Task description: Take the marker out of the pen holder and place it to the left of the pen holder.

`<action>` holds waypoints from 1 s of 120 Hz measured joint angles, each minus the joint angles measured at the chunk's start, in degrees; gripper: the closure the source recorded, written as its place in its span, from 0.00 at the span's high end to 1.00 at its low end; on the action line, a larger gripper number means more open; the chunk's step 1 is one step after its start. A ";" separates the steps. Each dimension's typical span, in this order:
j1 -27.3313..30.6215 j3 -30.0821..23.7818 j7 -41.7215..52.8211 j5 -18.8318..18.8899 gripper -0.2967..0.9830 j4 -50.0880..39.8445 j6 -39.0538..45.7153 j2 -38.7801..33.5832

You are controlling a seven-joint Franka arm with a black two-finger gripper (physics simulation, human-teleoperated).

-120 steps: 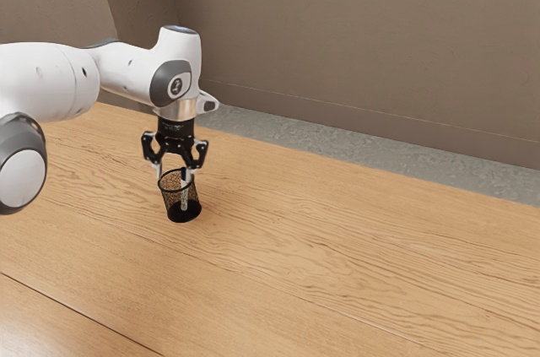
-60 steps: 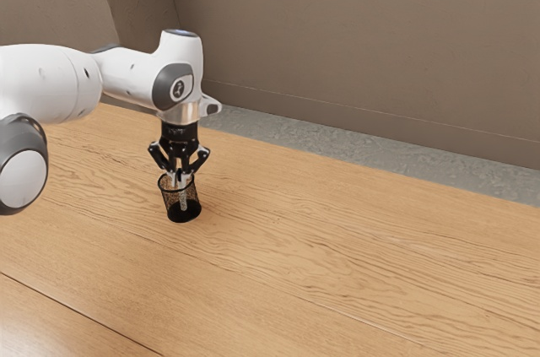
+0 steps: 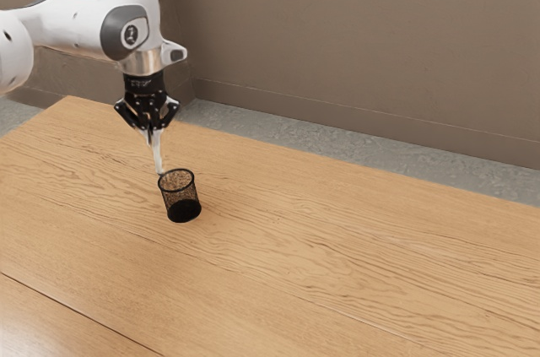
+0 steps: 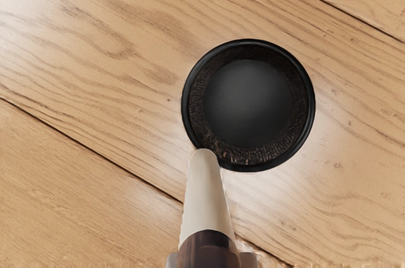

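Marker [image 3: 157, 154] hangs at a slant in the exterior view, pinched in my gripper [image 3: 152, 135], its lower end very near the rim of the pen holder [image 3: 180, 198]. The holder stands upright on the desk [image 3: 321, 247]. I can't tell whether tip and rim touch, so I'd raise it straight up a touch before any sideways travel, or it could tip the holder.

In the wrist view the marker's pale end points at the holder's edge rather than its middle. I'd swing left of the holder, well clear, lower gently until the tip nearly meets the desk, then release softly so it won't roll.
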 joint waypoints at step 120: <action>3.23 8.99 -1.99 15.16 0.18 3.73 -30.29 20.88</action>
